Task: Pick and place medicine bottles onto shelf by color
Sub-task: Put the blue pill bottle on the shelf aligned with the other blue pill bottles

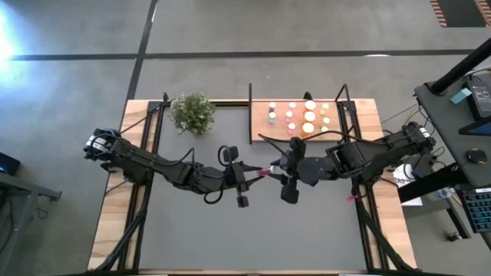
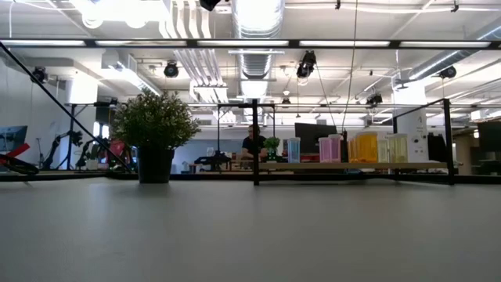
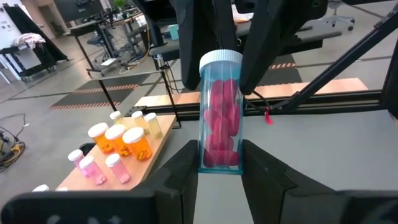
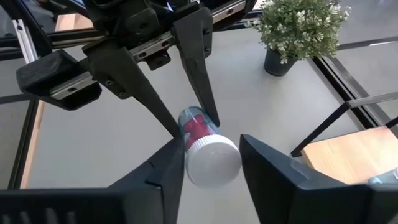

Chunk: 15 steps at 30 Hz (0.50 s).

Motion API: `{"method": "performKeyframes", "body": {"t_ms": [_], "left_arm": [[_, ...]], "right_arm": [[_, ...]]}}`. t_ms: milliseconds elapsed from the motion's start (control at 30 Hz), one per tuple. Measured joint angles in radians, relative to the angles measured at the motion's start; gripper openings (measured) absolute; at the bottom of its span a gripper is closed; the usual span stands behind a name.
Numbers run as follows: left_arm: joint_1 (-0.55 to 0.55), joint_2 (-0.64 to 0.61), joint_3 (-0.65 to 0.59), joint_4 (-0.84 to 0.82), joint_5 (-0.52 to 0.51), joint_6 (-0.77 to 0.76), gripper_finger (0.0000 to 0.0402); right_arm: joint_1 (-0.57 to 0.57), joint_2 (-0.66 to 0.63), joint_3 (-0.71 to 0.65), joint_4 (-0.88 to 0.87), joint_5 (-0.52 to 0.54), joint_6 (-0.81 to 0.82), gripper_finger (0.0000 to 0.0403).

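Right claw [image 4: 208, 165]: flanks white cap, grip unclear | left claw [image 3: 219, 165]: grips blue bottle [image 3: 221, 121] base

Tabletop [image 1: 253, 230] open near side; plant [image 1: 192, 113], shelf [image 1: 265, 130] posts block far edge.

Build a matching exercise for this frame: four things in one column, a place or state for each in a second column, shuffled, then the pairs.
Things:
1. blue bottle
2. plant
3. shelf
4. left gripper

Places or states:
A. at the table's far edge, beside the shelf
B. carries orange, pink and white bottles
C. shut on the bottle's base
D. held mid-air between both grippers

Pairs: 1-D, 2-A, 3-B, 4-C
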Motion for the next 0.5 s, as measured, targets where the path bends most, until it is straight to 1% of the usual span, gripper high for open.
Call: {"method": "performKeyframes", "body": {"t_ms": [100,200,367,500], "left_arm": [[0.000,0.000,0.000,0.000,0.002,0.000,0.0087],[0.000,0.000,0.000,0.000,0.001,0.000,0.0087],[0.000,0.000,0.001,-0.001,-0.003,0.000,0.0088],[0.002,0.000,0.001,0.000,-0.007,-0.001,0.0109]], "right_arm": [[0.000,0.000,0.000,0.000,0.000,0.000,0.0120],[0.000,0.000,0.000,0.000,0.000,0.000,0.0107],[0.000,0.000,0.000,0.000,0.000,0.000,0.0113],[0.000,-0.002,0.000,-0.004,0.000,0.000,0.0118]]}}
